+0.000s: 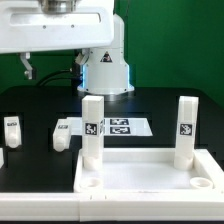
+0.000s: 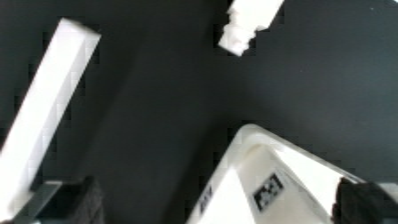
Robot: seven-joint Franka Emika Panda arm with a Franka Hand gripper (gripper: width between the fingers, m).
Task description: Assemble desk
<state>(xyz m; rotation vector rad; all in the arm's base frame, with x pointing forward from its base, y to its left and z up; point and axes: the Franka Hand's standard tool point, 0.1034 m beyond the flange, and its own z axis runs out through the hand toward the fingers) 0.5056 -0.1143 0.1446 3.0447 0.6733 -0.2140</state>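
- Panel (image 1: 150,172) lies on the table (image 1: 40,105) at 6 o'clock in the exterior view.
- Standing leg (image 1: 92,128) is at its 10 o'clock corner, second standing leg (image 1: 186,128) at 2 o'clock.
- Loose leg (image 1: 65,133) lies at 9 o'clock.
- Wrist view: gripper (image 2: 214,198) is spread wide and empty, with a tagged leg (image 2: 267,185) between its fingers.
- Likely next: centre on a loose leg, close on its flat sides, and seat it squarely in an empty hole (image 1: 88,184).
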